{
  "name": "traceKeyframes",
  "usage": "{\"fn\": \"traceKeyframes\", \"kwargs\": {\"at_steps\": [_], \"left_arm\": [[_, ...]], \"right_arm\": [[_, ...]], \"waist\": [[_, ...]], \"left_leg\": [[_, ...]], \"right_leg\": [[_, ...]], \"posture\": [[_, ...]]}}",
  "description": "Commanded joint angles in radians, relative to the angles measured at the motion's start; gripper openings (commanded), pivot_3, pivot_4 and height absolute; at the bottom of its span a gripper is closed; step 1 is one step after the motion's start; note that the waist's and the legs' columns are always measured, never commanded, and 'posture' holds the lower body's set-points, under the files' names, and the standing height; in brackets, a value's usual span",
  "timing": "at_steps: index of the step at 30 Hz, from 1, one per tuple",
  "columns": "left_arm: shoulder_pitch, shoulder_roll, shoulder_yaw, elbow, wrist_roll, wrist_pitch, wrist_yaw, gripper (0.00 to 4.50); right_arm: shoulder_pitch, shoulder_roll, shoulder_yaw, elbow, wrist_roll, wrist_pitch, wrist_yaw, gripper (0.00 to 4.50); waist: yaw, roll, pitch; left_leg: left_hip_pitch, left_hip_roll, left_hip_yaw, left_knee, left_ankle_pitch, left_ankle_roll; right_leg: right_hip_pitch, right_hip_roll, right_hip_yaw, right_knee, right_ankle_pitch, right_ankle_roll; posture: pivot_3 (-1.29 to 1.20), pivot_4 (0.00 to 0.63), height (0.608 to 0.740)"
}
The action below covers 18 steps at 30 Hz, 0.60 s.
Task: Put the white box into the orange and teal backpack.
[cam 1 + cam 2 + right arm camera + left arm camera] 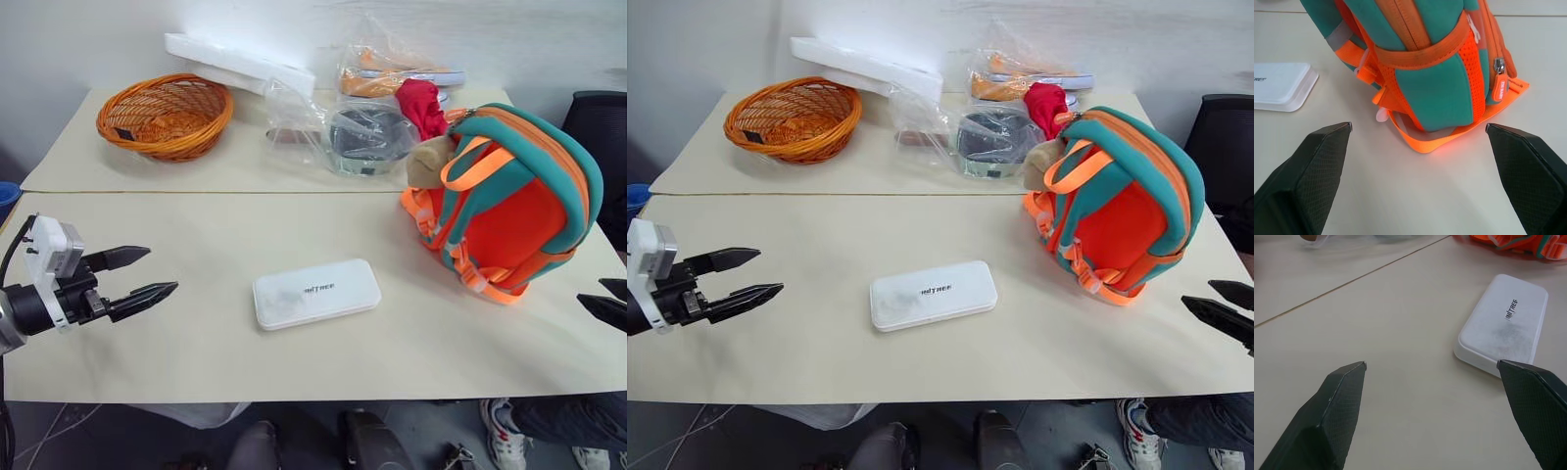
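Left gripper [152, 273] hovers over the near left of the table [196, 235], its two black fingers spread wide and holding nothing, pointing right toward the middle. In its wrist view the fingers frame bare tabletop, with one end of the white box [315, 293] just past a fingertip. Right gripper [1213, 302] sits at the near right edge of the table, fingers also wide apart and empty, aimed left at the base of the orange and teal backpack [509, 201].

The white box lies flat on the near middle of the table, lettering up, between the two grippers and touching neither. The backpack stands upright to the right of the box, a little farther back, its light orange straps facing the near side and one strap loop trailing on the tabletop. They are apart.

Farther back: an orange wicker basket [165, 116] at far left, white foam slabs [235, 62] behind it, and clear plastic bags [353, 127] with a red cloth [421, 103] behind the backpack.
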Motion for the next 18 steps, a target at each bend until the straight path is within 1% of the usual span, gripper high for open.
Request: {"fn": "traceKeyframes", "kwargs": {"at_steps": [1, 13, 18], "left_arm": [[-0.015, 0.004, 0.017, -0.025, -0.025, 0.002, 0.006, 4.48], [-0.025, -0.003, -0.020, -0.037, -0.017, 0.001, 0.043, 4.48], [-0.026, -0.010, -0.053, -0.052, -0.005, -0.009, 0.058, 4.48]], "right_arm": [[0.000, 0.004, -0.007, -0.002, -0.004, -0.024, 0.010, 4.50], [0.010, 0.003, -0.003, 0.023, -0.042, -0.078, 0.007, 4.50], [0.014, 0.000, 0.000, 0.012, -0.042, -0.087, 0.035, 4.50]], "waist": [[0.000, 0.000, 0.000], [-0.001, 0.000, 0.000], [-0.001, 0.000, 0.000]], "left_leg": [[0.000, 0.000, 0.000, 0.000, 0.000, 0.000], [0.000, 0.000, 0.000, 0.000, 0.000, 0.000], [0.001, 0.000, 0.000, 0.001, 0.000, 0.000]], "right_leg": [[0.000, 0.000, 0.000, 0.000, 0.000, 0.000], [0.000, 0.001, 0.000, 0.001, 0.000, 0.000], [0.000, 0.001, 0.000, 0.002, 0.000, 0.000]], "posture": [[0.00, 0.150, 0.740], [0.00, 0.150, 0.740], [0.00, 0.150, 0.740]]}}
